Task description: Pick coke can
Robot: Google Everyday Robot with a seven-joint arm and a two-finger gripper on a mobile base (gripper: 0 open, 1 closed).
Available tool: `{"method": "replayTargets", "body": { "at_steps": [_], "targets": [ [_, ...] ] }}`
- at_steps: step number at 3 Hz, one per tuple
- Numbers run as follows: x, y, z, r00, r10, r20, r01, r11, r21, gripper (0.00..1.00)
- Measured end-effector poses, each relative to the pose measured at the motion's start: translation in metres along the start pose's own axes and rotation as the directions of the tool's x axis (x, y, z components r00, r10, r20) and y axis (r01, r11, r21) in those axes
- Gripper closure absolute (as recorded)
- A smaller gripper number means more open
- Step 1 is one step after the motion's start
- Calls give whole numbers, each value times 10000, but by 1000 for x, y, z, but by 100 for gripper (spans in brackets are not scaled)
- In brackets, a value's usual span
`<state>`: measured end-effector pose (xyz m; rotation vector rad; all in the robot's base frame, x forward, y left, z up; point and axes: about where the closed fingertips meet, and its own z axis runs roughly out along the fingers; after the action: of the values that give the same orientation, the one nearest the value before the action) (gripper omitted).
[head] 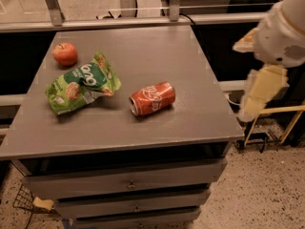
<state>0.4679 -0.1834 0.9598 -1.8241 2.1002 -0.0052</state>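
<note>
**Red coke can (152,98) lying apart from the gripper (252,105)**

The coke can is lying on its side mid-table (190,56), just right of the green snack bag (82,82), the apple (65,53) sitting at the far left. The gripper is hanging beyond the table's right edge; whether it is open or closed, I cannot tell

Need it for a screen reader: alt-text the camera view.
A small red aluminium coke can lies on its side on a grey cabinet top, right of a crinkled green snack bag and a round red apple. The robot's cream gripper hangs beyond the right edge, apart from it.
</note>
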Motion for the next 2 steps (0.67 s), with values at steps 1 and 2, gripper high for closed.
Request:
{"method": "replayTargets", "body": {
  "at_steps": [1, 2],
  "targets": [
    [-49, -20, 48, 9838, -1357, 1171, 1435, 9878, -609, 0],
    [-90, -30, 84, 9507, -2408, 1954, 2622, 9606, -923, 0]
  ]
}}
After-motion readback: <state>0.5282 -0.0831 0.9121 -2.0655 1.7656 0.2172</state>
